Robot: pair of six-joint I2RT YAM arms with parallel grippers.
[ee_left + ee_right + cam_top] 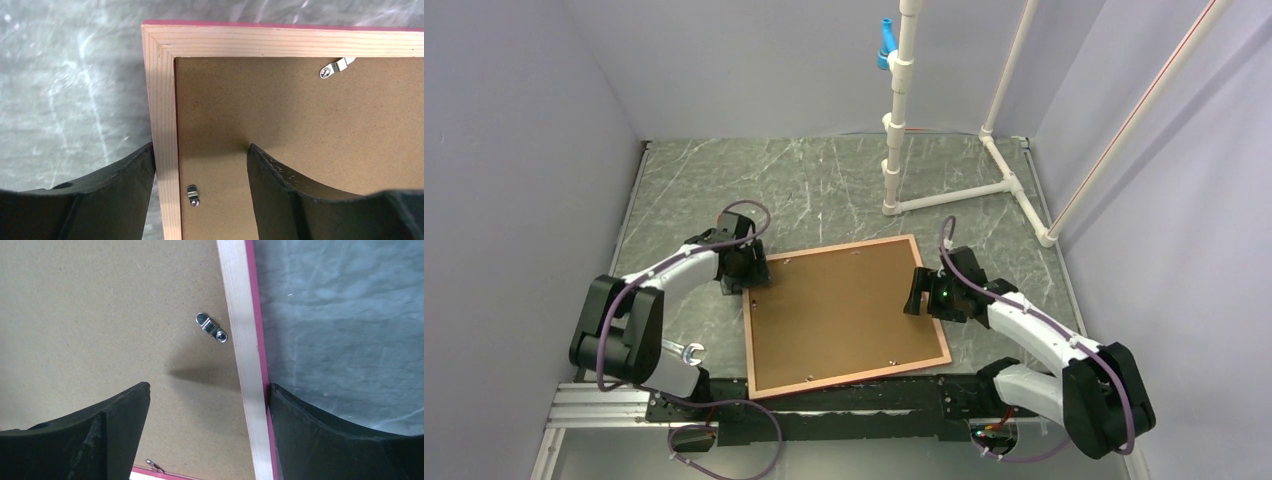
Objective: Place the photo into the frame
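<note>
The frame (165,125) lies face down on the surface (824,190) with the brown board (839,310) in its back. The photo is hidden, likely inside already. The left gripper (200,147) and right gripper (208,386) are open, one over each side edge, holding nothing. Maybe only the clips (211,327) remain.

Marbled table (824,180), face-down frame (280,42), white pipe stand (894,150)

room: table (724,190) strip beyond the frame (280,42), left of the pipe stand (893,170), passable | block: white pipe stand far right, floor pipes spreading rightward | left gripper (200,147): frame rail and 1 clip (193,195) between its 2 spread fingers | right gripper (210,385): rail between spread fingers
</note>
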